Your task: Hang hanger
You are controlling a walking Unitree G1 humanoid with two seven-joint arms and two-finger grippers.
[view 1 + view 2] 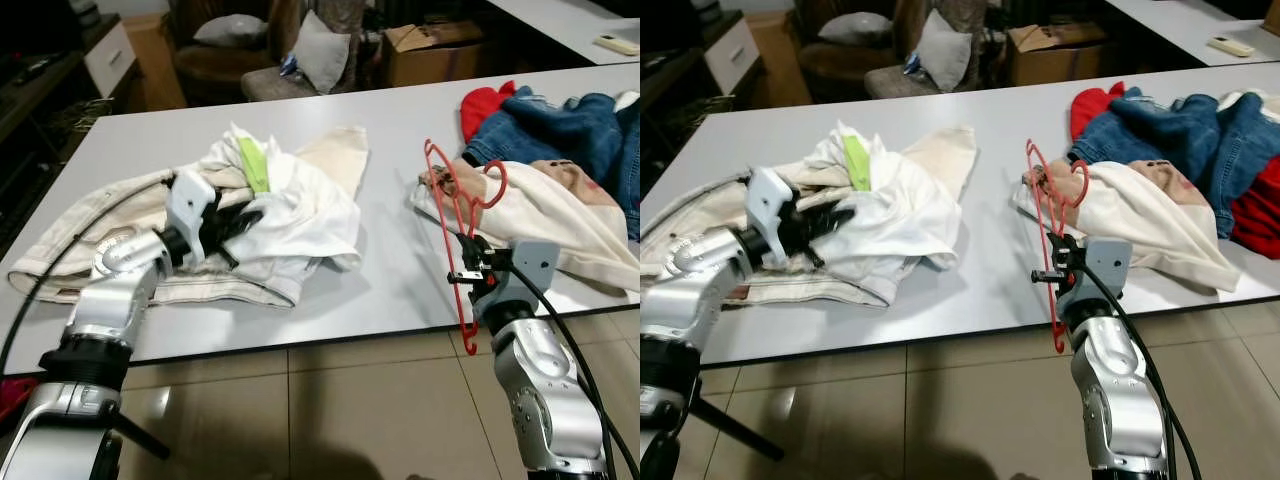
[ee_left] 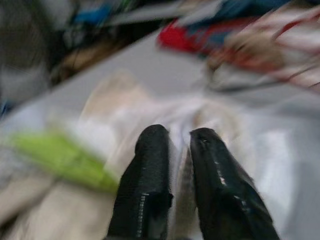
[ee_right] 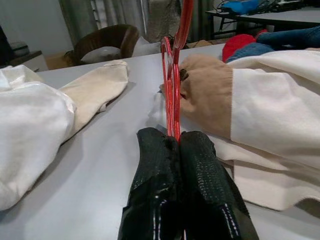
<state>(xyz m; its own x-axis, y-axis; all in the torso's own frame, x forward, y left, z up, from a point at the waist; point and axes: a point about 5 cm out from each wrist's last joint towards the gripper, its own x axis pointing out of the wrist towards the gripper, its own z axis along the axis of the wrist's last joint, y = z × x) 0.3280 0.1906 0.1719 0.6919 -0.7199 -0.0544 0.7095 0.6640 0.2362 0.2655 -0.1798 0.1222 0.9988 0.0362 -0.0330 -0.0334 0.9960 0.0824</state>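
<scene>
A red wire hanger [image 1: 455, 215] stands on edge over the table's front right, its lower end hanging past the edge. My right gripper [image 1: 474, 262] is shut on the hanger's wire [image 3: 174, 95], near the table's front edge. A white garment [image 1: 300, 205] with a green label lies crumpled on the left, on top of beige trousers [image 1: 130, 215]. My left gripper [image 1: 245, 222] is moving over the white garment [image 2: 181, 150], with nothing pinched between the black fingers [image 2: 150, 185].
A cream and tan sweater [image 1: 545, 205] lies beside the hanger, with jeans [image 1: 560, 125] and red clothes [image 1: 483, 105] behind it. The grey table [image 1: 390, 270] ends at a tiled floor. Armchairs with cushions [image 1: 320, 50] and a cardboard box stand beyond.
</scene>
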